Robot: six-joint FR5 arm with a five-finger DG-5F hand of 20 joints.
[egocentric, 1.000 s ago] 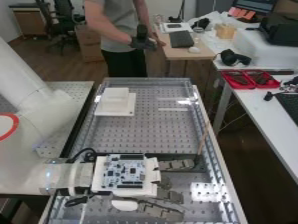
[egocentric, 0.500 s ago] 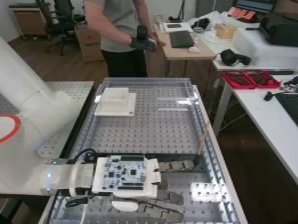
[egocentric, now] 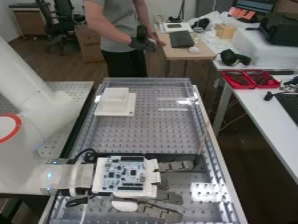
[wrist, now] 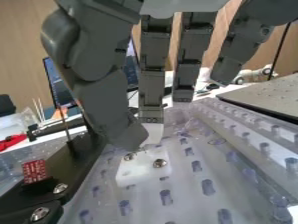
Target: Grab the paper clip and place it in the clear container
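In the high view the hand (egocentric: pixel 169 196) lies low over the perforated plate's near part, its fingers straight and pointing right. Straight fingers of the hand (wrist: pixel 151 70) hang down in the wrist view, with the thumb angled across beside them. A small thin metallic thing (wrist: pixel 140 149) is just under the thumb's tip, by a white block (wrist: pixel 143 167) with two screws; whether it is the paper clip I cannot tell. Clear edges run round the perforated plate (egocentric: pixel 143 135) in the high view; which part is the clear container is unclear.
A blue-and-white circuit board (egocentric: pixel 126 175) is mounted on the hand's back. White stacked blocks (egocentric: pixel 115 105) stand at the plate's far left. Black brackets (wrist: pixel 66 185) and a red part (wrist: pixel 35 171) are near the thumb. Red trays (egocentric: pixel 249 80) lie on the side table.
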